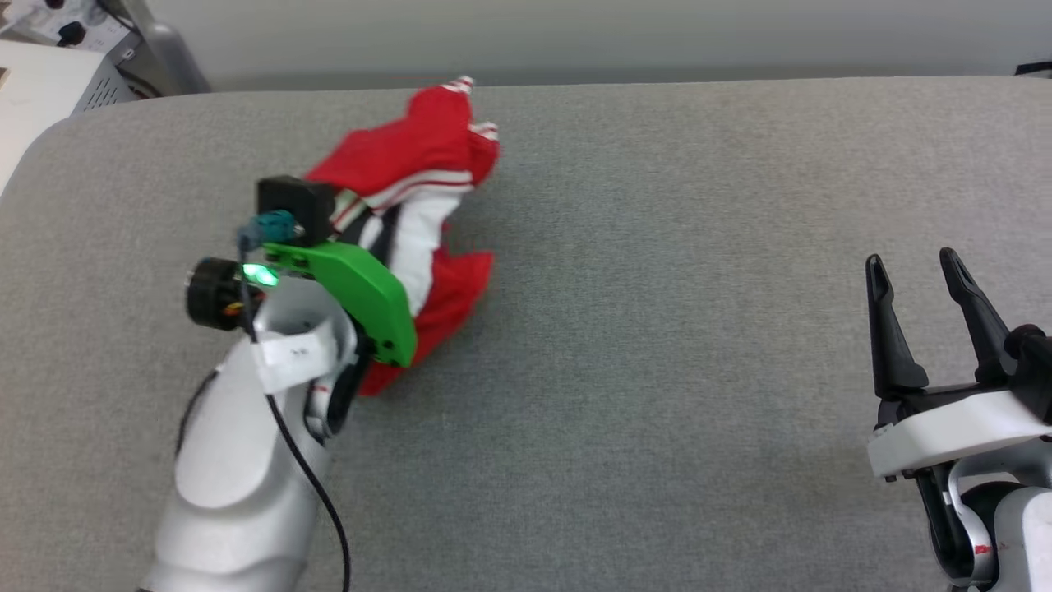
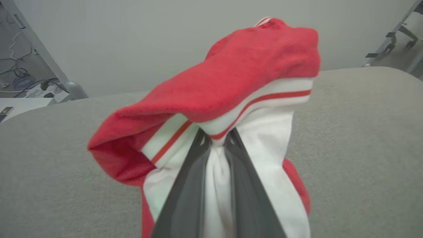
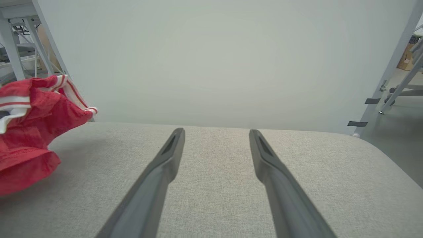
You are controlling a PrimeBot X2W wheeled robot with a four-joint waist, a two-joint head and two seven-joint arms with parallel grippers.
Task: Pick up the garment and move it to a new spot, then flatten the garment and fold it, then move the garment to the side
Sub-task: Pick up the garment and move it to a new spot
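The garment, red with white sleeves and striped trim, hangs bunched in my left gripper over the left part of the grey table. In the left wrist view my left gripper is shut on a pinch of the white sleeve of the garment, which flops over the fingertips. Its lower red folds reach down by the tabletop; I cannot tell if they touch. My right gripper stands open at the lower right, far from the cloth, its fingers spread over bare fabric. The garment shows at the far left of the right wrist view.
The grey padded table stretches across the head view, its far edge near a pale wall. White equipment and cables stand past the table's far left corner. Metal frame legs rise beyond the right end.
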